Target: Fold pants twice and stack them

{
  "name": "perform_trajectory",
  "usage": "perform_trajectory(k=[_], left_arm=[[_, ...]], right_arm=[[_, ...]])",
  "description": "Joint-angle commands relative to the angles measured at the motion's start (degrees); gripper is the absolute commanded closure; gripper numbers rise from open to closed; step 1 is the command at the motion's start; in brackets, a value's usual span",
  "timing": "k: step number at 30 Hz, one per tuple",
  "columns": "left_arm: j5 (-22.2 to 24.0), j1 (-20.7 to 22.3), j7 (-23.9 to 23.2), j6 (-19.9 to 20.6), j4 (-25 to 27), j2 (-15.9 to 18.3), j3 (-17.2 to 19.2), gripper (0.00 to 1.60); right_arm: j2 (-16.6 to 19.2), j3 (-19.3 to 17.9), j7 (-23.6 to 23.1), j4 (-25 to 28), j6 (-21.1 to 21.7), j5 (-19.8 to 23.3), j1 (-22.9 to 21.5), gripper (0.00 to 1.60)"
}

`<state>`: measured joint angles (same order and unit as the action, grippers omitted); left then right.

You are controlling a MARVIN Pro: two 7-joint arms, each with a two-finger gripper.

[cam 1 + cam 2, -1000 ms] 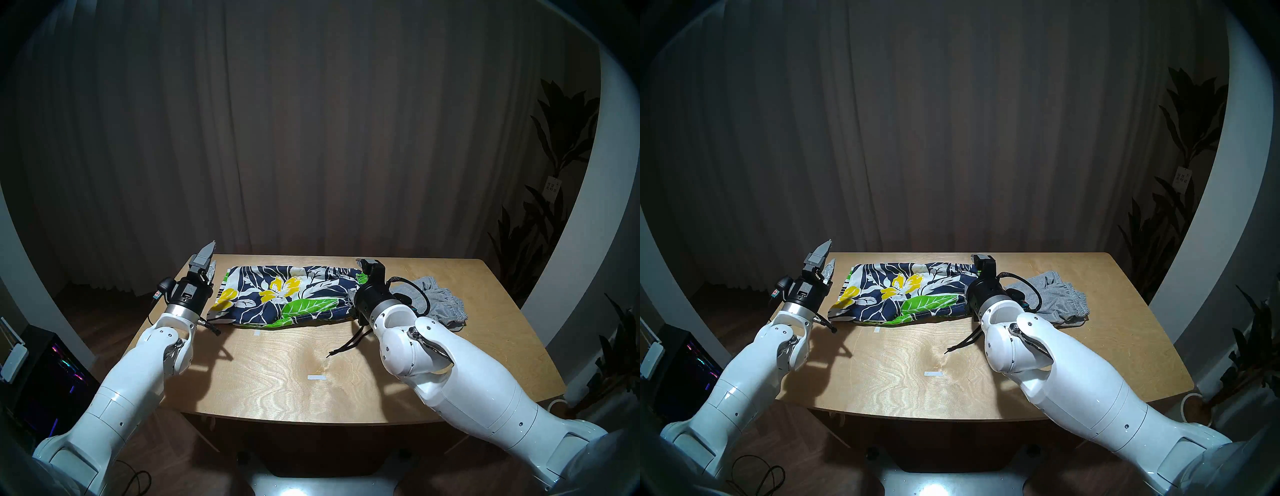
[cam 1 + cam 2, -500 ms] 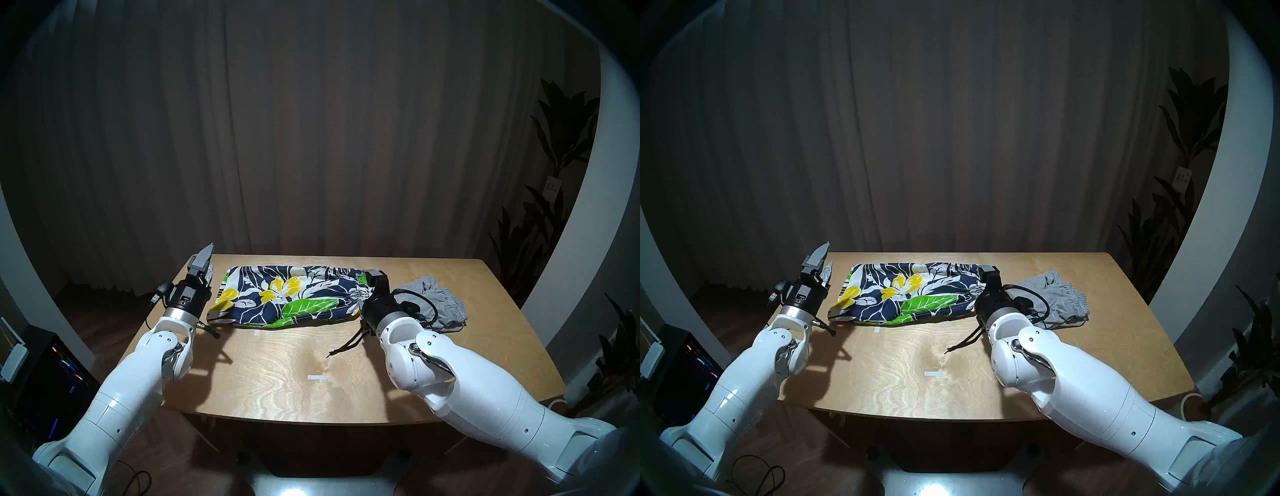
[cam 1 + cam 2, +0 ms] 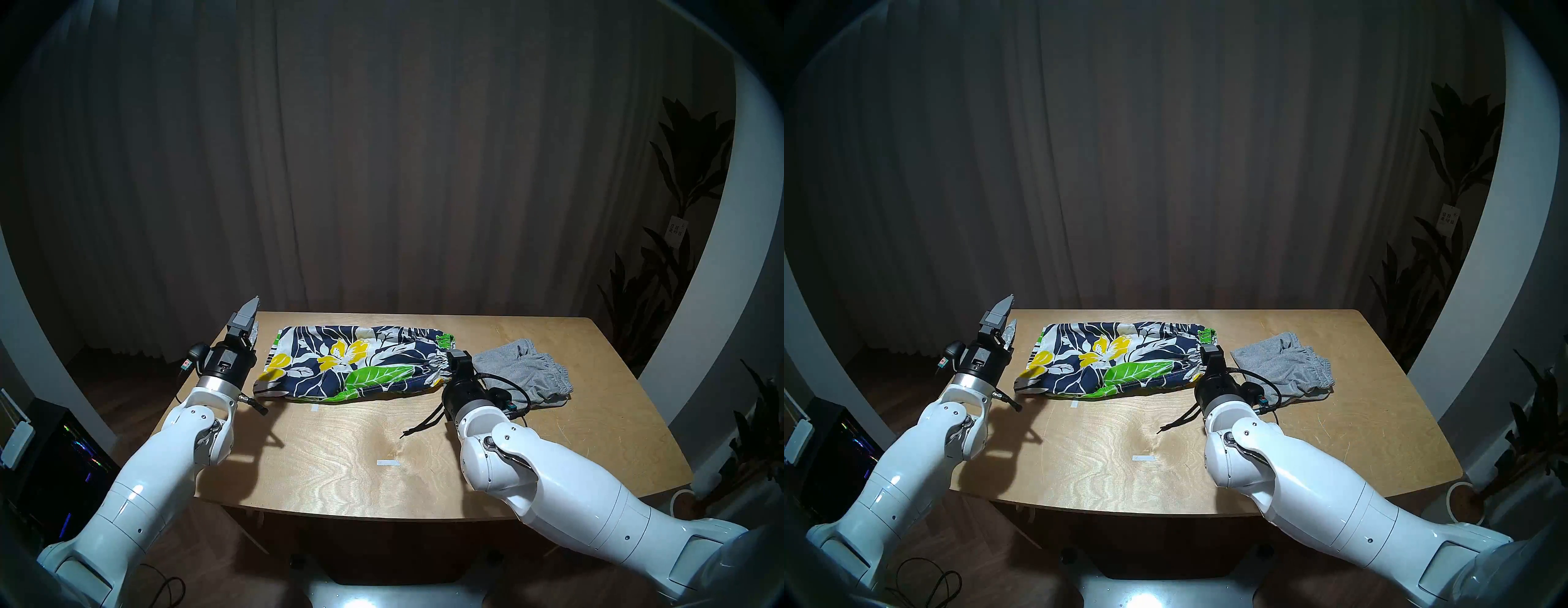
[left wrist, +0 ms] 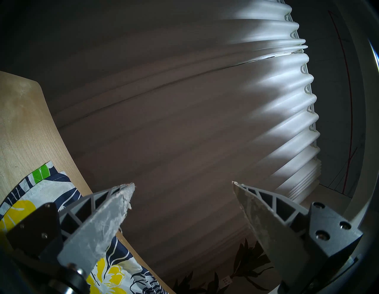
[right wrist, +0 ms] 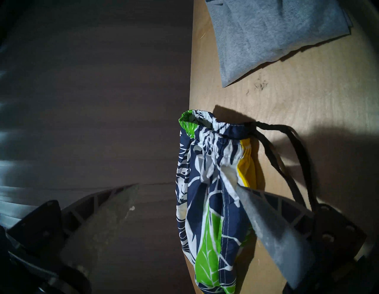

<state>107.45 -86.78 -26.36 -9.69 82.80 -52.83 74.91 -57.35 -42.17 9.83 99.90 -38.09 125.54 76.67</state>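
Head views: the floral shorts (image 3: 352,363) lie folded along the far edge of the table (image 3: 339,475), the grey shorts (image 3: 526,373) just beside them to the right; the near half is bare wood.

Left wrist: the left gripper (image 4: 183,184) gapes empty past the table's edge.

Right wrist: the right gripper (image 5: 187,185) spreads wide above the floral waistband, holding nothing.

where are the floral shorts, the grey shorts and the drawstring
floral shorts (image 3: 339,365), head left view, on the middle panel
grey shorts (image 3: 526,369), head left view, on the flat part
drawstring (image 5: 287,164), right wrist view, on one cord
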Motion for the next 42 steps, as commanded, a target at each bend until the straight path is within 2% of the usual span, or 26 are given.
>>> perform_trajectory(k=[1, 5, 10, 16, 23, 29, 32, 42], left_arm=[[-0.04, 0.93, -0.43, -0.02, 1.06, 0.18, 0.44, 0.00], [0.05, 1.02, -0.37, -0.09, 1.05, 0.06, 0.42, 0.00], [0.11, 1.04, -0.30, -0.29, 1.11, -0.05, 0.43, 0.00], [0.27, 0.92, -0.11, -0.54, 1.15, -0.21, 0.40, 0.00], [0.24, 0.61, 0.10, -1.12, 1.45, -0.39, 0.38, 0.00], [0.15, 0.31, 0.45, -1.68, 1.80, -0.37, 0.46, 0.00], [0.10, 0.22, 0.55, -1.88, 2.00, -0.33, 0.49, 0.00], [-0.05, 0.87, 1.14, -1.88, 1.38, -0.61, 0.01, 0.00]], right_arm=[[-1.00, 0.35, 2.02, -0.80, 0.26, -0.98, -3.57, 0.00], [-0.91, 0.52, 2.55, -1.83, 1.53, -0.73, -4.40, 0.00], [-0.02, 0.54, 1.50, -3.33, 5.98, -0.14, -5.27, 0.00], [0.12, 0.83, 2.38, -5.69, 8.83, -0.64, -6.86, 0.00], [0.10, 0.94, 4.70, -6.41, 9.78, -0.59, -8.26, 0.00], [-0.24, 1.70, 10.00, -6.38, 9.70, -0.77, -9.70, 0.00], [-0.54, 1.79, 10.83, -6.58, 9.08, -0.83, -9.15, 0.00], [-0.33, 1.38, 8.81, -7.92, 9.09, -0.95, -7.73, 0.00]])
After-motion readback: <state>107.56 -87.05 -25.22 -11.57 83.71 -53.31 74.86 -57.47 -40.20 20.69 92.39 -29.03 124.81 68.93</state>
